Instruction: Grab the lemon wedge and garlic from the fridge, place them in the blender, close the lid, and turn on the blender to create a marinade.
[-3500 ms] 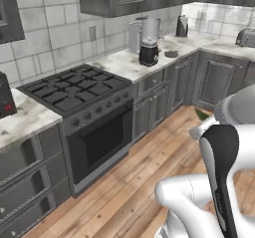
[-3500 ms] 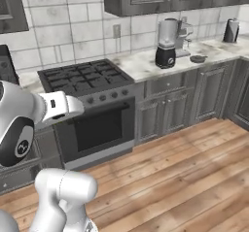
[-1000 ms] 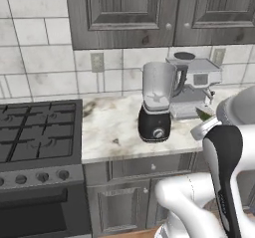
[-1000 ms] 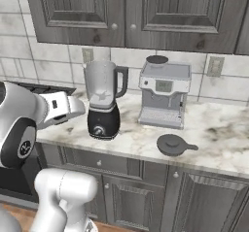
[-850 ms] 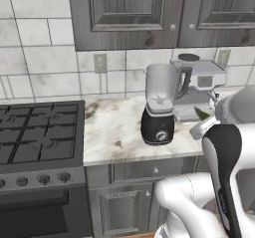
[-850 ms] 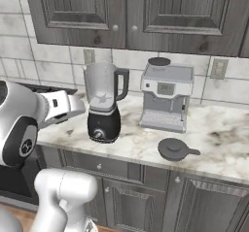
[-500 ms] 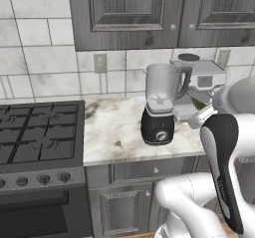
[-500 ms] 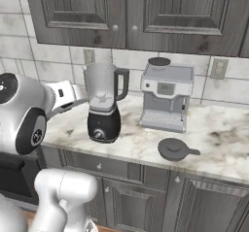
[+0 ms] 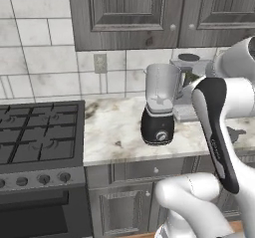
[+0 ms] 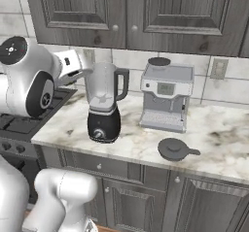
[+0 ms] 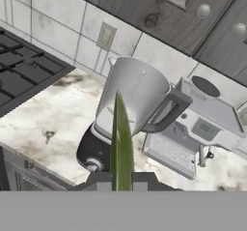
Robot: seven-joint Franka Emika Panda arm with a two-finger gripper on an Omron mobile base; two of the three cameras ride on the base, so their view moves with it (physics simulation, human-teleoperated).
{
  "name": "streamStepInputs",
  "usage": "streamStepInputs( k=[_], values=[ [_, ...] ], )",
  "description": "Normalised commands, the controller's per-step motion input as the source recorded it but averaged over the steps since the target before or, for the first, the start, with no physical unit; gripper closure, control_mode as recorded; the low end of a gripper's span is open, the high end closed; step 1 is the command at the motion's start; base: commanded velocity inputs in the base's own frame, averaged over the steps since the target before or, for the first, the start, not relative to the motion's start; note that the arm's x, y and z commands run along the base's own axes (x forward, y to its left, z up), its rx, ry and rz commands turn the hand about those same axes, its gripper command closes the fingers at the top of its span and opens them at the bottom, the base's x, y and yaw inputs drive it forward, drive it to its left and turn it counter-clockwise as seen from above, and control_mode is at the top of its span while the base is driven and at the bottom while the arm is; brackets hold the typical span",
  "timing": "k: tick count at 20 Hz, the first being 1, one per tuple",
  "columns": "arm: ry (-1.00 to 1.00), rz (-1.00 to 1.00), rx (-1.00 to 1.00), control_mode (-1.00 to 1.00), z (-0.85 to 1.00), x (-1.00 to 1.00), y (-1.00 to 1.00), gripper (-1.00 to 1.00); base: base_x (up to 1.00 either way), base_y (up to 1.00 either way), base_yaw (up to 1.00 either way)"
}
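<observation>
— Where is the blender sitting right now?

— On the marble counter, between the stove and the coffee machine. Its black base is facing out with the silver knob in front, and the clear jar is standing upright on it with the handle pointing toward the coffee machine.

— And the lid?

— It is lying flat on the counter, in front of the coffee machine and well apart from the blender, so the jar's top is standing open.

— What is the claw doing?

— It is hovering above counter level, looking down at the jar. In the right base view the arm's end is sitting up beside the jar's rim, on the stove side. The fingers are pinching a thin green sliver – in the hand view it is rising straight up from between the dark tips and crossing in front of the jar.

— Can you tell what that sliver is?

— Not really – it is showing as a narrow, pointed green blade and nothing more. A bit of the same green is peeking out behind the arm in the left base view, near the jar's handle.

— Anything else around?

— Dark grey cupboards are hanging above the tiled wall, and a wall socket is showing on the tiles behind the counter.
</observation>
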Motion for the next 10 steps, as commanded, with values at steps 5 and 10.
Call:
streamStepInputs(
  k=[5, 10],
  values=[
    [0.04, 0.00, 0.00, -1.00, 0.03, 0.65, 0.00, 1.00, 0.00, 0.00, 0.00],
    [0.02, 0.00, 0.00, -1.00, -0.13, 0.58, 0.05, 1.00, 0.00, 0.00, 0.00]
  ],
)
